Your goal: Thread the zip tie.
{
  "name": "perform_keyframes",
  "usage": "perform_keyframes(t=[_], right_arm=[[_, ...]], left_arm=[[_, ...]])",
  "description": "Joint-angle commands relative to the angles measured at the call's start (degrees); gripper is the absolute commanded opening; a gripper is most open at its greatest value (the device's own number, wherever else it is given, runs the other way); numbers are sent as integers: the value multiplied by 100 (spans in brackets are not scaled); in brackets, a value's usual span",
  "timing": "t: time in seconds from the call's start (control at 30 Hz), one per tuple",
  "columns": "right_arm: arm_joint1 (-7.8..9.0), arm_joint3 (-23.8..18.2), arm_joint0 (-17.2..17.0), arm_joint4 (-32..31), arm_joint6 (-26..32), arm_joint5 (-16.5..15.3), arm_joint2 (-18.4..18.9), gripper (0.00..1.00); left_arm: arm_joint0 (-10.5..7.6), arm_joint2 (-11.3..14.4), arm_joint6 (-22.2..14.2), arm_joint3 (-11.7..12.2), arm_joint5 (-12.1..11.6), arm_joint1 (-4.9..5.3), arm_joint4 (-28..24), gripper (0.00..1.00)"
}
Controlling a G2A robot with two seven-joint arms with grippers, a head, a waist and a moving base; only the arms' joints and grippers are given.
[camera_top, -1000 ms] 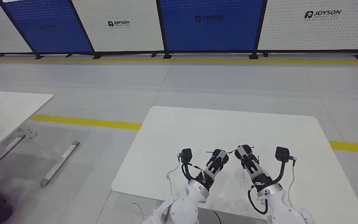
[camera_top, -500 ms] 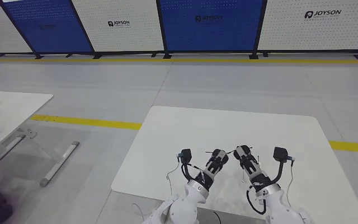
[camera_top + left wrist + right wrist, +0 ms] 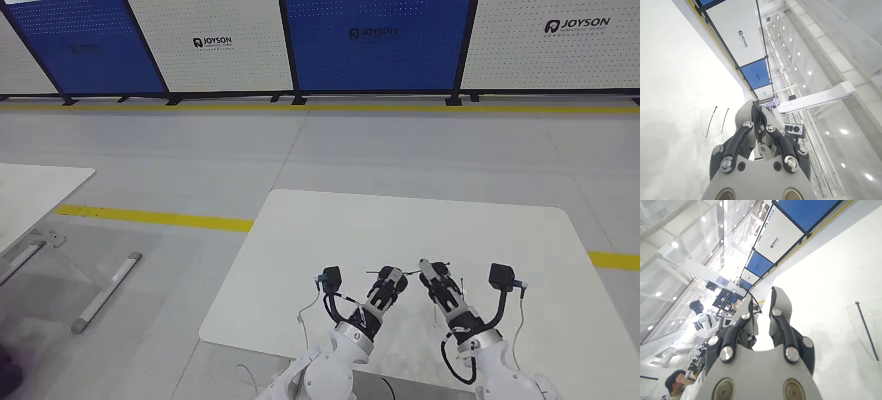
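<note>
1. left hand (image 3: 756,106) – well above the near part of the white table (image 3: 400,220), a little left of the middle. its fingers (image 3: 745,115) are pressed together, with a thin dark strip pinched between the black pads. this looks like the zip tie.
2. zip tie (image 3: 753,299) – black and thin, up off the table in the gap between the two hands. in the right wrist view it bends in an arc with its small head at the far end. it crosses just past the tip of one right-hand finger, and i cannot tell whether it touches that finger.
3. right hand (image 3: 762,296) – just beside the left one and at about the same height. its fingers stand apart with a plain gap between them, and the head end of the zip tie shows in the gap.
4. two spare zip ties (image 3: 710,122) – lying flat on the table close to the hands, side by side and nearly parallel, on a clear plastic sheet (image 3: 874,321).
</note>
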Motion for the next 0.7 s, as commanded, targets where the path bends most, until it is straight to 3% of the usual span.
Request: perform_keyframes(t=[0.0,0.2,0.3,0.6,0.67], right_arm=[[1,-17,-12,18,4,-21,5,100],[8,-83,-110,115,-35,-54,63,100],[6,-99,-218,416,-90,5,167,100],[5,-95,-219,465,-106,-2,177,100],[18,-46,-151,64,-181,41,202,100]], left_arm=[[-9,-1,44,-4,7,-7,-35,0],[6,-57,290,-98,-25,-54,-518,0],[24,-131,359,-178,-149,-75,-896,0],[18,-134,339,-176,-171,-76,-917,0],[28,-130,341,-178,-223,-89,-1092,0]])
